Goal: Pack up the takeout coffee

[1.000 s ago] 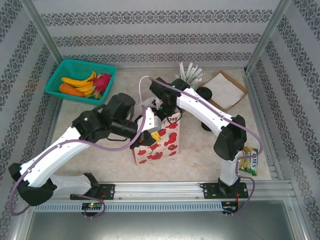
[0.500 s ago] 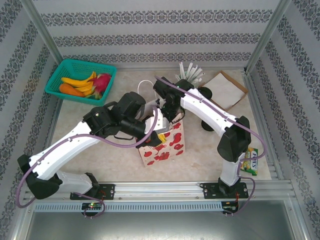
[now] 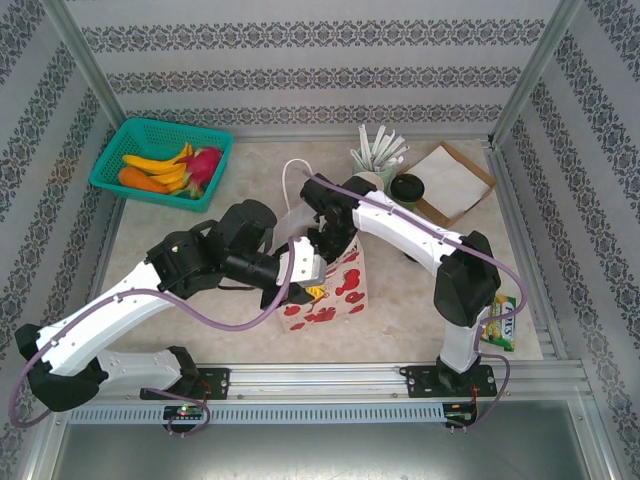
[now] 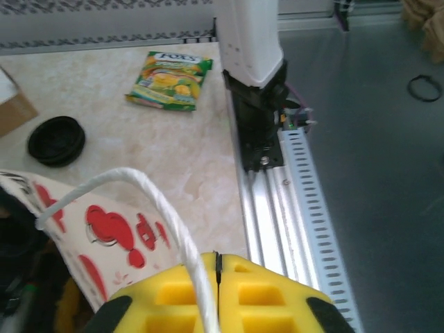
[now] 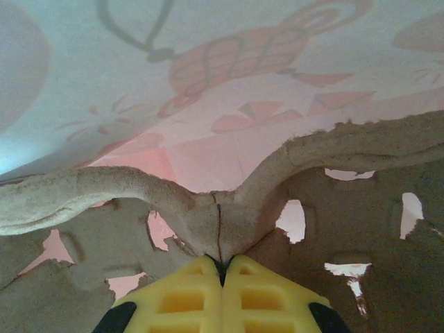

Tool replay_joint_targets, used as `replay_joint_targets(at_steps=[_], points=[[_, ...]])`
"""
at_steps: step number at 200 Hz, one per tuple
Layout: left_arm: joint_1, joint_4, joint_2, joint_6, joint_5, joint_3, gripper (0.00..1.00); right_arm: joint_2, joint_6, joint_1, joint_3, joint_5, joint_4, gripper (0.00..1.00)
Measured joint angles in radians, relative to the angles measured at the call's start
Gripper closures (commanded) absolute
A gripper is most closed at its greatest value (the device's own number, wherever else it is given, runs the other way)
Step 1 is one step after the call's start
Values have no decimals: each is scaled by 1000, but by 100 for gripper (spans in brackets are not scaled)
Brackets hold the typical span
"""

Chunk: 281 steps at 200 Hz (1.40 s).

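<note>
Desk: Where was the takeout coffee?
Op: Couldn't tell. I judged it down inside the paper bag (image 3: 338, 296), hidden by the wall. My right gripper (image 5: 222, 263) was clamped on the pulp cup carrier (image 5: 347, 208), at its centre ridge.
Desk: Handling?
Op: Light paper cup, thin wall, crushes easily, spills if tipped. I reckoned the stiff carrier ridge the safer hold. Left gripper (image 4: 218, 258): pads nearly together at the bag's cord handle (image 4: 139, 182); pinching or not, I couldn't tell.
</note>
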Motion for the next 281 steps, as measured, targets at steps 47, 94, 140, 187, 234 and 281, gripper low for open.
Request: replay_joint_targets(at_steps=[47,94,140,187,234,281], points=[[78,97,-37,-92,-65,-47,4,-13,-66,34,-27,82,39,100],[361,253,-114,-320,-134,-97,0,-51,-131,47,-75,116,92,100],[425,273,32,-517,-360,-7,17,-64,-175,47,-85,134,110,100],[428,266,167,-610,-508,26,66,-63,-212,47,-85,140,112,100],[444,263,189,-673,-546,39,100,-55,-272,47,-88,172,129,100],[497,251,243,-717,-506,107,100,11,-338,49,-89,214,128,100]])
